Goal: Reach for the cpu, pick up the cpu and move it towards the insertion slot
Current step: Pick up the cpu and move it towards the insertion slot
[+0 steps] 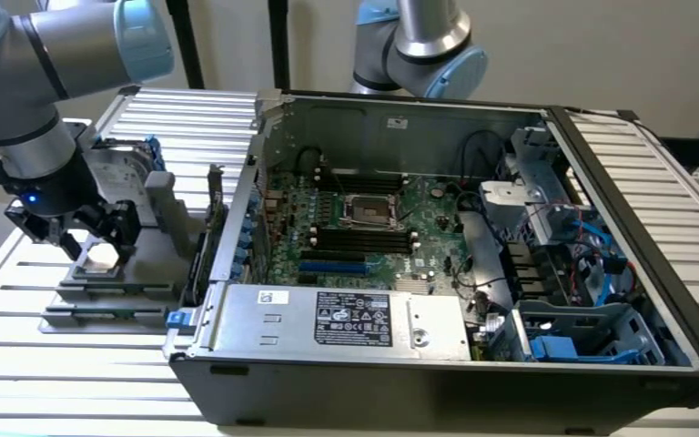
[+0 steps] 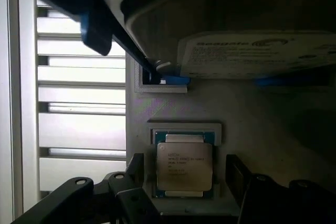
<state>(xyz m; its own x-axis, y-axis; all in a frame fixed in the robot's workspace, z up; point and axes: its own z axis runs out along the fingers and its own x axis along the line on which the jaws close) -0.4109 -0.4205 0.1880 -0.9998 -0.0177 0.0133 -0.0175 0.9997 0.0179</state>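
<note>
The cpu point(image 2: 184, 166), a small square chip with a silvery top, lies flat in a recess of the grey holder point(image 1: 106, 282) at the exterior view's left; there it shows as a pale square point(image 1: 101, 257). My gripper point(image 1: 86, 238) hangs just above it, open, with one black finger point(image 2: 135, 169) on each side of the chip and not touching it point(image 2: 184, 174). The insertion slot point(image 1: 368, 210), a shiny metal frame around a dark centre, sits on the green board inside the open computer case.
A silver hard drive point(image 2: 247, 53) with blue-framed edges stands upright in the holder close behind the cpu. The silvery case wall point(image 1: 222, 246) rises between holder and board. Long black memory slots point(image 1: 356, 241) lie beside the socket. A second arm point(image 1: 417, 45) stands behind the case.
</note>
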